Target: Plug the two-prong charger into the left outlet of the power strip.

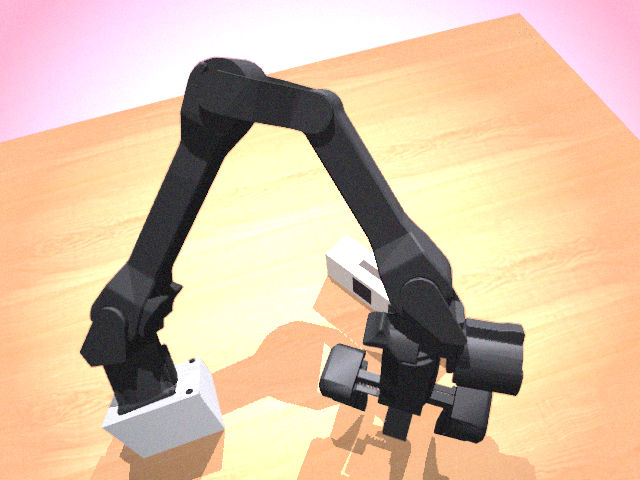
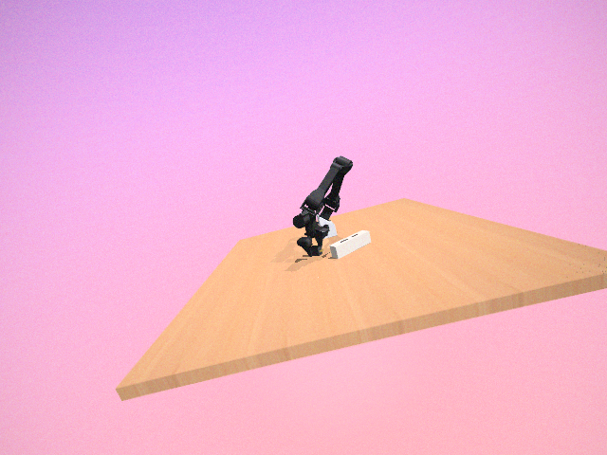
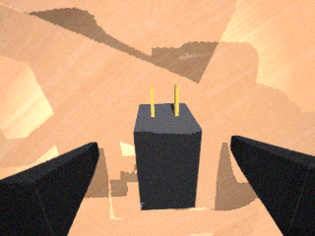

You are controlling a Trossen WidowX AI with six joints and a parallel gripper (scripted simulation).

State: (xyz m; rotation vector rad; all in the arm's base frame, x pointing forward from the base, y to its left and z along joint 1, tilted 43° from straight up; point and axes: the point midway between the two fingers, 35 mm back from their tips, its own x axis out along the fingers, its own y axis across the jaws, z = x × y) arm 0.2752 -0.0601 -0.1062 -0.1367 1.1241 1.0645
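Observation:
The black two-prong charger lies on the table, its two yellow prongs pointing to the top of the wrist view. My gripper is open. Its fingers stand on either side of the charger, with a visible gap on each side in the wrist view. The white power strip lies close by. Two dark outlet marks show on its top in the exterior view. In the top view the arm hides part of the strip. The strip is not visible in the wrist view.
The arm's light grey base block stands on the wooden table. The strip is near the gripper and the arm's forearm passes over it. The arm's shadows fall around the charger.

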